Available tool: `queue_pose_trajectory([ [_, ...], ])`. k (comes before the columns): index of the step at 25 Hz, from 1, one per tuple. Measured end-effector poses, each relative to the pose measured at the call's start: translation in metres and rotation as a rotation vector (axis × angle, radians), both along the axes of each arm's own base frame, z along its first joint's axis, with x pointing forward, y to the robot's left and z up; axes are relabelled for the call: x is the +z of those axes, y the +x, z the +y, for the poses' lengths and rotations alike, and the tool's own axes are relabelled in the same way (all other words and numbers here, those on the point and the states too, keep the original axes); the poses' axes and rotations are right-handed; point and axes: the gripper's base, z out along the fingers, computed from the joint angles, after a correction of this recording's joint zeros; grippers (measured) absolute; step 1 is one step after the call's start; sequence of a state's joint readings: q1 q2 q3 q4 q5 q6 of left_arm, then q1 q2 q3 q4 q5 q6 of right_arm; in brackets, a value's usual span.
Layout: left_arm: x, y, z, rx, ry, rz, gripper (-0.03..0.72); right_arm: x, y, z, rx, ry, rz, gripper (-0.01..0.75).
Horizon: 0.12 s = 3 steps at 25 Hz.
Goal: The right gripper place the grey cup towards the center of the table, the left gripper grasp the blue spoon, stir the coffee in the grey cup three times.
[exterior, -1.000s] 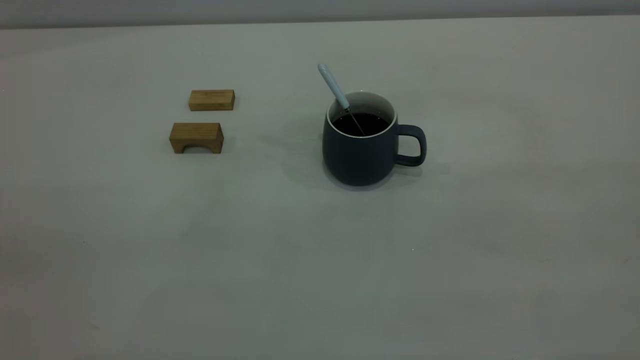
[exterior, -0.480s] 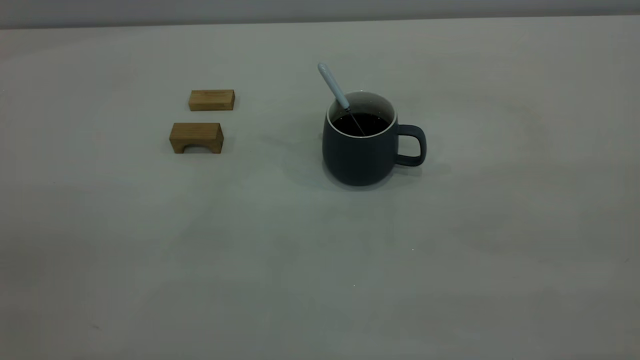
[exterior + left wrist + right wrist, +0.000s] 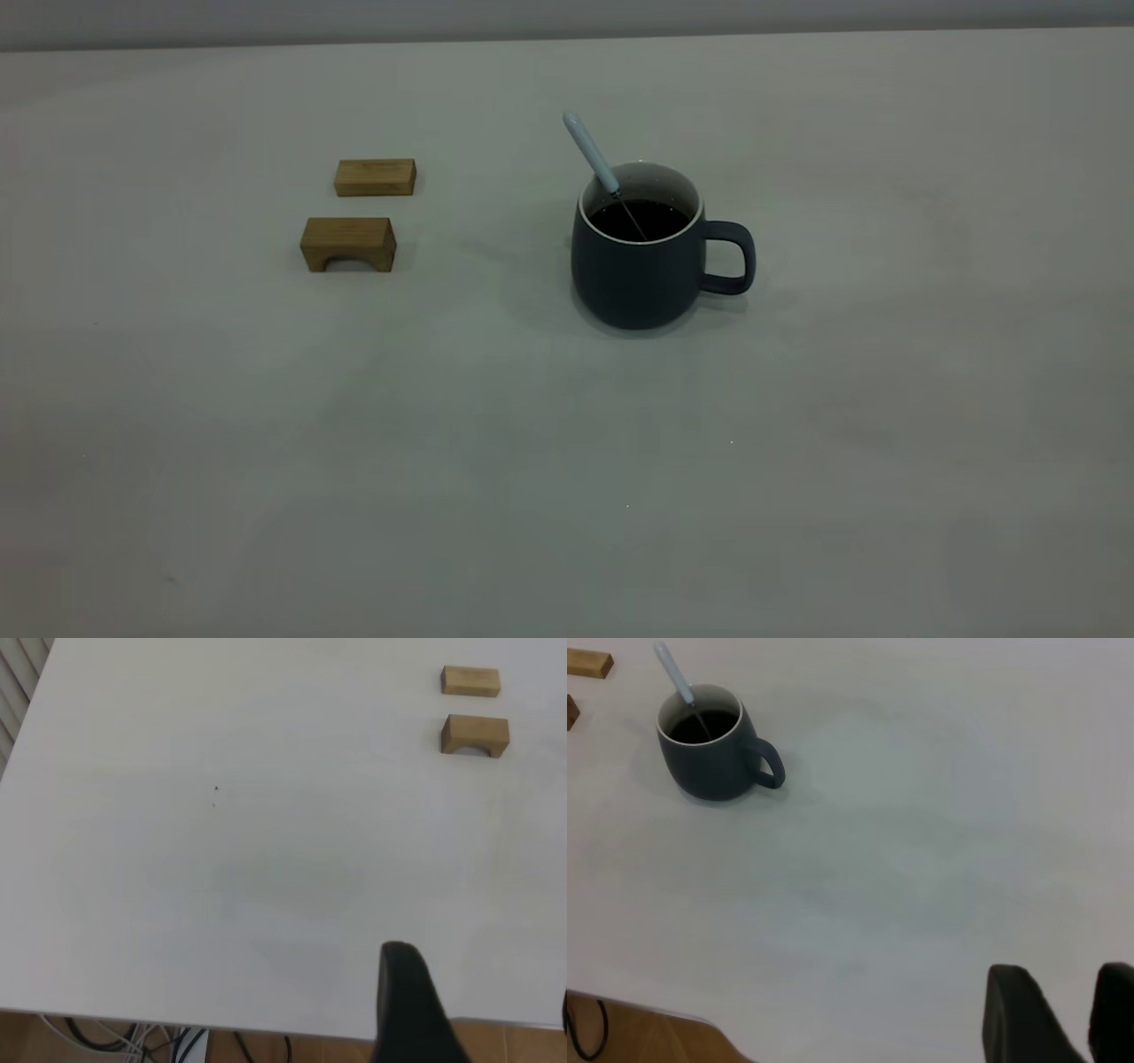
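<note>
Far from right end effector (image 3: 1063, 1019): grey cup (image 3: 713, 744)

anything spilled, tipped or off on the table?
Nothing stands out. The grey cup stands upright with the blue spoon leaning in the coffee, no spill on the table. Two wooden blocks sit apart, left of it.

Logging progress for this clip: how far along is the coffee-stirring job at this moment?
Done, by the look of it: the grey cup stands mid-table with the blue spoon leaning inside, its neck dipped in the coffee. Nothing is in hand: the left gripper and the right gripper hang near the table edge, apart from everything. Whether three stirs happened cannot be seen.
</note>
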State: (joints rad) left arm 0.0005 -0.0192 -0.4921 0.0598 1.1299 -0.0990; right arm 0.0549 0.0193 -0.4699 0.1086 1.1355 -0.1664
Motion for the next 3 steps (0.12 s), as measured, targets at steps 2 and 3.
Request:
queue_pose_trajectory([
  [2,0.0,0.0,0.0,0.0,0.0,0.0,0.483,0.0,0.0,0.0,0.0,0.0,0.0,0.239],
  [3,0.0,0.0,0.0,0.0,0.0,0.0,0.483,0.0,0.0,0.0,0.0,0.0,0.0,0.239],
])
